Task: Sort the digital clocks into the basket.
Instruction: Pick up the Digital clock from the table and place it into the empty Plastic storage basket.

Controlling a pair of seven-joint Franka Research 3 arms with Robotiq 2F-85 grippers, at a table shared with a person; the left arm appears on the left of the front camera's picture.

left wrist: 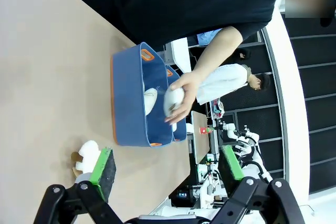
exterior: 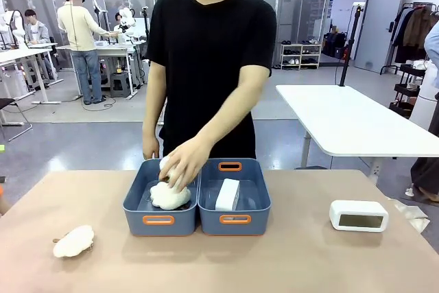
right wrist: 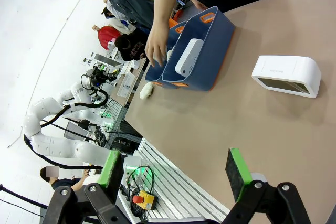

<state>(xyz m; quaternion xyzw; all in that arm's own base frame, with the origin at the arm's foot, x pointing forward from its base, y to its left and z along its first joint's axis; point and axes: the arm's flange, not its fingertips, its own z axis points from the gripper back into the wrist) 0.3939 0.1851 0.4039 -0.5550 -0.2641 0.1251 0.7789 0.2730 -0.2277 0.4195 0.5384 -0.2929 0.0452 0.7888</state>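
Two blue bins stand side by side mid-table. One digital clock (exterior: 228, 194) stands on edge inside the right basket (exterior: 234, 223); it also shows in the right wrist view (right wrist: 189, 57). The second clock (exterior: 359, 215) lies on the table at the right, display facing me (right wrist: 286, 75). The person's hand (exterior: 184, 162) holds a fluffy white toy over the left bin (exterior: 159, 221), where another white toy (exterior: 169, 197) lies. My left gripper (left wrist: 165, 169) is open above the table with nothing between its green pads. My right gripper (right wrist: 176, 169) is open too, short of the loose clock.
A third cloud toy (exterior: 73, 241) lies on the table at the front left, near my left finger pad (left wrist: 103, 165). A crumpled wrapper (exterior: 413, 215) sits at the table's right edge. The person stands at the far side behind the bins.
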